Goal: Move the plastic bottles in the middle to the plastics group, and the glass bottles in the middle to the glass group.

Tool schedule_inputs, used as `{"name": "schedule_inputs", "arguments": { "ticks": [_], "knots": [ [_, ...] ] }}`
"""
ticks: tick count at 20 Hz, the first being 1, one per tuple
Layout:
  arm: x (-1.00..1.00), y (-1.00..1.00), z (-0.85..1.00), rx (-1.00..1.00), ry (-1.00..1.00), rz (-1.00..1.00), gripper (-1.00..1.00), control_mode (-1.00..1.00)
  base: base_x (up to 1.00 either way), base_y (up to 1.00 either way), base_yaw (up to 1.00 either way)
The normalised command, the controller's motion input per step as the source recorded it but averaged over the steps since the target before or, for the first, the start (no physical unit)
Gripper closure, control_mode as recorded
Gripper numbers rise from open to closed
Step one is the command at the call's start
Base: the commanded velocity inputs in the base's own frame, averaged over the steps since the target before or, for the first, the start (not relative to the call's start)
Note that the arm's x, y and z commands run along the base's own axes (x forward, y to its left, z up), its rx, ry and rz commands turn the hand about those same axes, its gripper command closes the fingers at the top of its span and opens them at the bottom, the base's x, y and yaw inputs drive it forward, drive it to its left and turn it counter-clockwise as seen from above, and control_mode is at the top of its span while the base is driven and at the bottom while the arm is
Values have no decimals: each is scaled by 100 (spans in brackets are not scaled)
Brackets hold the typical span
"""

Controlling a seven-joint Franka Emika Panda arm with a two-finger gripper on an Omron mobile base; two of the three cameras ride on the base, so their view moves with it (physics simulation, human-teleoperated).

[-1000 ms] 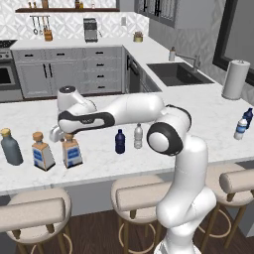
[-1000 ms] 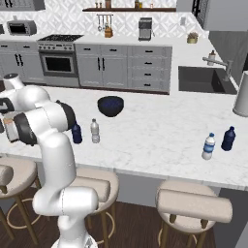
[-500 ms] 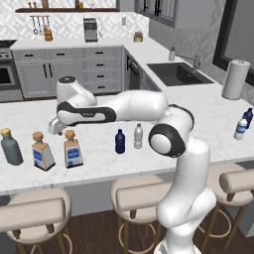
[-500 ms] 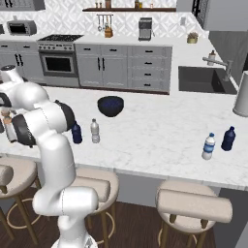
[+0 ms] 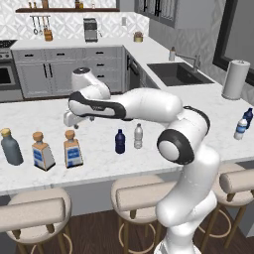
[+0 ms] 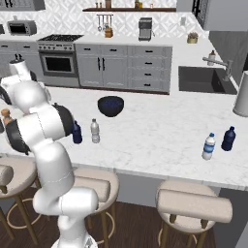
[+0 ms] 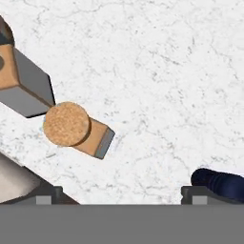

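The navy plastic bottle (image 5: pixel 119 141) and the clear white-capped plastic bottle (image 5: pixel 138 136) stand side by side mid-counter, also seen as navy (image 6: pixel 76 132) and clear (image 6: pixel 95 131). At the left, a square cork-stoppered glass bottle (image 5: pixel 73 149) stands beside the glass group: another square bottle (image 5: pixel 42 151) and the rounded grey-blue bottle (image 5: pixel 11 147). My gripper (image 5: pixel 68 120) hovers open just above that square bottle, holding nothing. In the hand view, its cork (image 7: pixel 66 124) lies left of centre, ahead of the open gripper (image 7: pixel 121 190). The plastics group (image 5: pixel 243 125) stands far right.
A dark bowl (image 6: pixel 110 105) sits behind the two small bottles. A paper towel roll (image 5: pixel 234 79) and the sink (image 5: pixel 173 73) are at the back right. Bar stools (image 5: pixel 144 196) line the counter's front edge.
My gripper has lifted up and off the square cork-stoppered bottle, which stays standing on the counter beside the other square bottle.
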Motion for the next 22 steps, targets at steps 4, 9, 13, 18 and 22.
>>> {"name": "schedule_inputs", "arguments": {
  "ticks": [4, 9, 13, 18, 22],
  "knots": [
    [-5, -100, 0, 7, 0, -20, -100, -100, 0, 0, 0],
    [0, -100, 0, 6, 1, -21, -100, -100, 0, 0, 0],
    [0, -80, -6, 7, 1, -17, -100, -100, 0, 0, 0],
    [2, -32, -11, 3, 0, -11, -100, -100, 0, 0, 0],
    [18, -6, 0, 0, 0, -10, -100, -100, 0, 0, 0]
  ]
}}
